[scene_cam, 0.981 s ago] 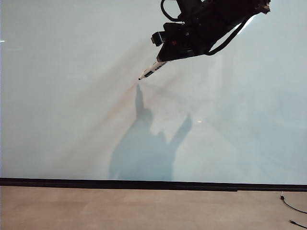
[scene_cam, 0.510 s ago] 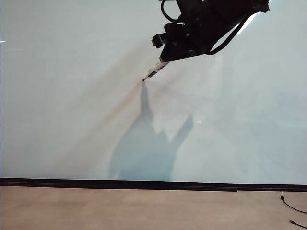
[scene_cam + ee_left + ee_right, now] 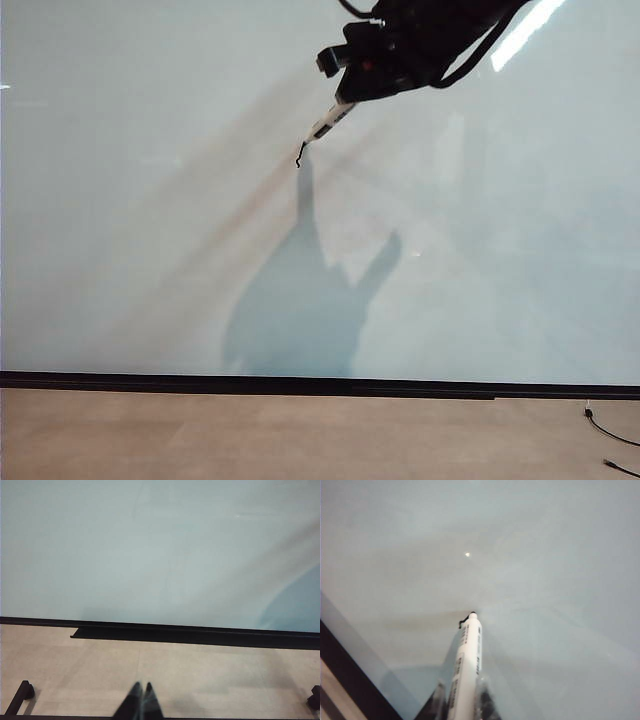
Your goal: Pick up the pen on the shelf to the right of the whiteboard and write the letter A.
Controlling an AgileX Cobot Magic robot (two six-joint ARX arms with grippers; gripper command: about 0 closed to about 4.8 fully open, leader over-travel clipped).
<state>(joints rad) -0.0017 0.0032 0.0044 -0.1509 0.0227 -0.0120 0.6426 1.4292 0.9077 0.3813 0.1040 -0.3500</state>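
1. Your right claw (image 3: 345, 100) is clamped on the slim white-barrelled marker pen (image 3: 325, 124), high on the glossy pale whiteboard (image 3: 150, 200), right of centre.
2. Its dark tip touches the board beside a short black mark (image 3: 300, 154), the letter A barely begun.
3. Your left claw (image 3: 140, 705) hangs low over the tan floor (image 3: 200, 680), fingers together, empty.
4. Risks: pressing hard could slide the pen in the grip; lifting off would break the stroke; drifting makes wobbly legs.
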